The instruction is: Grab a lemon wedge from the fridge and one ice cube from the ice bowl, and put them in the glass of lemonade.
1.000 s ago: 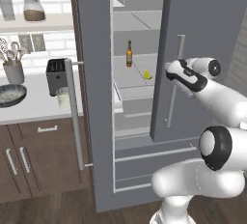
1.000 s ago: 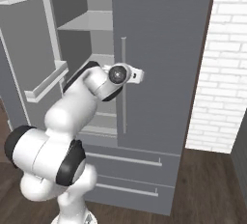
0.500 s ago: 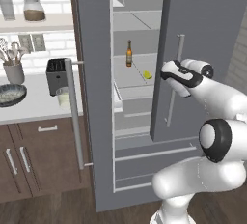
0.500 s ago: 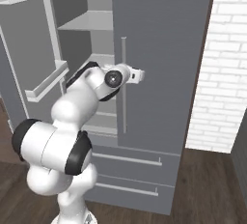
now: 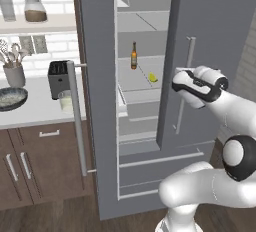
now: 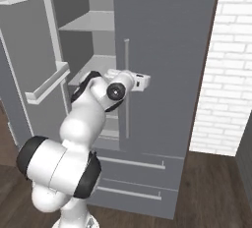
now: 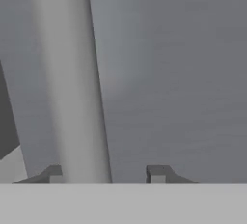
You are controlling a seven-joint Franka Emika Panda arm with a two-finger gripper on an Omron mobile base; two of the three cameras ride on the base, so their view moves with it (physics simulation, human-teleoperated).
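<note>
Tool [image 7: 103,175] straddles the right fridge [image 5: 210,36] door's handle [image 7: 72,83], jaws half-wide, not visibly clamped. Your wedge [image 5: 153,78] sits on the shelf, right of the bottle [image 5: 133,56]. Pull before gripping and you'll slip off.

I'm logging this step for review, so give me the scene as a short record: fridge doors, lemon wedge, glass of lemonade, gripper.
fridge doors: left door swung open, right door nearly closed
lemon wedge: on a fridge shelf, right of a brown bottle
glass of lemonade: on the counter, in front of the black toaster
gripper: straddling the right door's bar handle, jaws partly closed, grip not confirmed
</note>
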